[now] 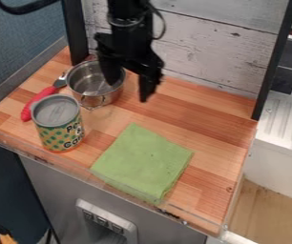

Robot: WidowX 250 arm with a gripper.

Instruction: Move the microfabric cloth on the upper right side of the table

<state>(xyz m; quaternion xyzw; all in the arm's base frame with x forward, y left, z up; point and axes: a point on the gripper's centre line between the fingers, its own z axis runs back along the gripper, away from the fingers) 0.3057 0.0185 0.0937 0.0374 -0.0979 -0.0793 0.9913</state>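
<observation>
Cloth (142, 163) was what the move turned on, and in the camera view it lay flat and green, folded to a near-square, at the front edge of the wooden table (221, 138), a little right of the middle. The black gripper (129, 90) hung nearer the back, beside the metal pot (96, 84), its two fingers spread apart with nothing held between them. From there the cloth lay toward the front and slightly to the right of the view, with one corner pointing back at the claw. Neither side looked clearly longer, so the fold gave no strong long axis; that back corner seemed the natural place to pinch. The way in called for a reach toward the front and down, and the carry after it for a turn back and right, toward the dark post (275, 64), away from both pot and can (59, 124). A shallow pinch might have let the thin fabric slip
</observation>
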